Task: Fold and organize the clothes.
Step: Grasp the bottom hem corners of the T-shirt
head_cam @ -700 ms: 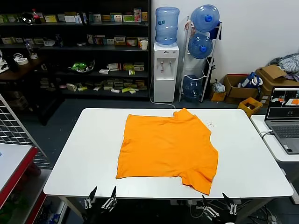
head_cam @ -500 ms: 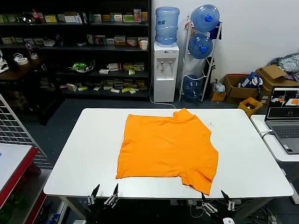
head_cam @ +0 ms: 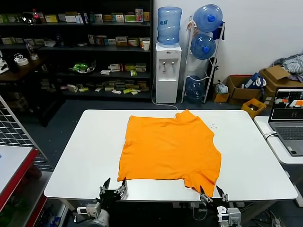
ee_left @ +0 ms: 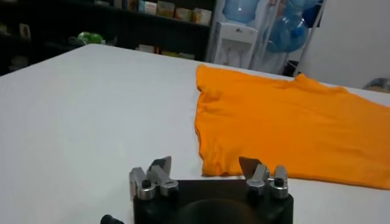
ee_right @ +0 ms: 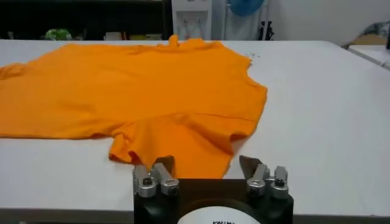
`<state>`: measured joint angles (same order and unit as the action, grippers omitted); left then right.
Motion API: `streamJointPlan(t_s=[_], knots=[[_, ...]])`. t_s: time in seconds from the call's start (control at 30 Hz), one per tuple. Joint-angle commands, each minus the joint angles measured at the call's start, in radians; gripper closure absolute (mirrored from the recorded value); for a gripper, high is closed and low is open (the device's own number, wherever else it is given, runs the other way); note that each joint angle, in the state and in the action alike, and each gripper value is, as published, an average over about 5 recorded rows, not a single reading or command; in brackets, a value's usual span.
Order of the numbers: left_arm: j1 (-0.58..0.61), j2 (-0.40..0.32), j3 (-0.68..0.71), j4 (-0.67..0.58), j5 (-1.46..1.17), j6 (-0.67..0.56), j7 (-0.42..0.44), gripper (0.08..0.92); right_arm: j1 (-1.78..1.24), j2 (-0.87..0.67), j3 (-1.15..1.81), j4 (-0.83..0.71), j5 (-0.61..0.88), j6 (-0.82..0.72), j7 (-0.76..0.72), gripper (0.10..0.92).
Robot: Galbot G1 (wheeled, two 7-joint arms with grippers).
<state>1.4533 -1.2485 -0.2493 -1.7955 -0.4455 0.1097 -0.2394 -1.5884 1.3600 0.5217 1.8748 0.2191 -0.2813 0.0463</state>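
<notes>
One orange T-shirt (head_cam: 170, 149), flat on the white table (head_cam: 80, 156), slightly rumpled, just ahead of two grippers: left gripper (head_cam: 113, 186) and right gripper (head_cam: 211, 192), both spread, empty.

Left gripper (head_cam: 113, 186): black block body, two short silver metal fingers (ee_left: 161, 171) with angled dark tips, each clamped by a bright bracket carrying a black-headed screw. A grey-white cylindrical wrist joint sits below it at lower left of the head view. Right gripper (head_cam: 213, 193): same build, with a white round plate bearing small dark lettering at bottom centre of its wrist view and a pale boxy wrist housing.
</notes>
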Motion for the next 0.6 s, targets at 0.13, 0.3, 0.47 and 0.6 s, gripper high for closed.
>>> streamJointPlan(t_s=[0.13, 0.3, 0.47, 0.6], knots=[[-0.063, 0.000, 0.027, 0.050, -0.016, 0.025, -0.012, 0.440, 0.018, 0.001, -0.013, -0.015, 0.006, -0.013, 0.006, 0.571], [-0.050, -0.001, 0.028, 0.037, -0.014, 0.022, -0.010, 0.579, 0.001, 0.000, -0.025, -0.010, 0.009, 0.015, 0.020, 0.710], [-0.025, 0.002, 0.029, 0.004, -0.015, 0.017, -0.006, 0.726, -0.026, -0.002, -0.029, 0.017, 0.021, 0.025, 0.026, 0.856], [0.017, 0.017, 0.024, -0.049, -0.019, 0.016, -0.010, 0.838, -0.074, -0.012, -0.028, 0.067, 0.034, 0.035, 0.033, 0.898]])
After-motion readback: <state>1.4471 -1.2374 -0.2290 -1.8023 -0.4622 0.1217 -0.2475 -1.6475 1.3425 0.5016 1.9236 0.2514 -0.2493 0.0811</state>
